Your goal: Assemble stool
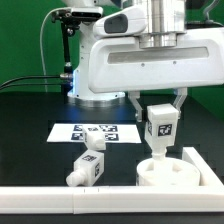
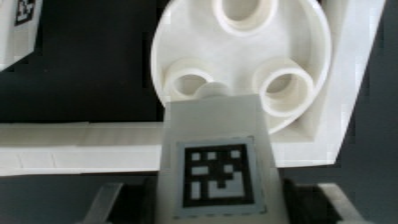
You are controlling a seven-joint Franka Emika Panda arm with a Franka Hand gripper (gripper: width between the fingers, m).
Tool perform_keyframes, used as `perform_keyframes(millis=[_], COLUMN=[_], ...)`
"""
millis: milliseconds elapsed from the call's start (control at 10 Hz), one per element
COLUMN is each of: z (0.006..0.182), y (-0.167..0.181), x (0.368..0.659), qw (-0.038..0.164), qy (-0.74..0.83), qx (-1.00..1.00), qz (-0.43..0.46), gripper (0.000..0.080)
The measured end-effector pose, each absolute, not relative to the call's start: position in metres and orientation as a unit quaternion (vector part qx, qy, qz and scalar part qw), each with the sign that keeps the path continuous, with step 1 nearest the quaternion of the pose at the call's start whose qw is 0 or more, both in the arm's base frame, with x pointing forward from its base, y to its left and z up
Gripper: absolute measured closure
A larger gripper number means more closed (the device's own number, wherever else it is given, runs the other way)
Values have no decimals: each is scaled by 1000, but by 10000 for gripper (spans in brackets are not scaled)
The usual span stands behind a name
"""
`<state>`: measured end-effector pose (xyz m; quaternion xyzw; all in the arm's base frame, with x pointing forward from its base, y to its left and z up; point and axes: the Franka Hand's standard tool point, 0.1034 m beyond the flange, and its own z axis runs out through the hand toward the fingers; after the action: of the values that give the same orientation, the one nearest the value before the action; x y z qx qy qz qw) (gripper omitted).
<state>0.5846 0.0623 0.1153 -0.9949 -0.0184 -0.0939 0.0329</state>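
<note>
My gripper (image 1: 160, 112) is shut on a white stool leg (image 1: 160, 124) with a black-and-white tag and holds it upright just above the round seat (image 1: 167, 171). In the wrist view the held leg (image 2: 217, 150) fills the middle between the fingers (image 2: 121, 200), its end close over the seat (image 2: 240, 50), which lies with three round sockets facing up. Two more loose legs lie on the black table to the exterior view's left of the seat.
The marker board (image 1: 92, 131) lies flat behind the loose legs. A white raised wall (image 1: 100, 198) runs along the table's front and up the exterior view's right beside the seat. The robot's base (image 1: 90, 90) stands at the back.
</note>
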Motion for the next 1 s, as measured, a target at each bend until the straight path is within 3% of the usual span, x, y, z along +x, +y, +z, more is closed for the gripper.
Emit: perform_keyframes(millis=[600, 1000], z=[112, 110], y=[63, 95], x=[583, 580], qw=[30, 37], qy=[-33, -28], qx=[-995, -995], qz=[-94, -92], gripper=[462, 462])
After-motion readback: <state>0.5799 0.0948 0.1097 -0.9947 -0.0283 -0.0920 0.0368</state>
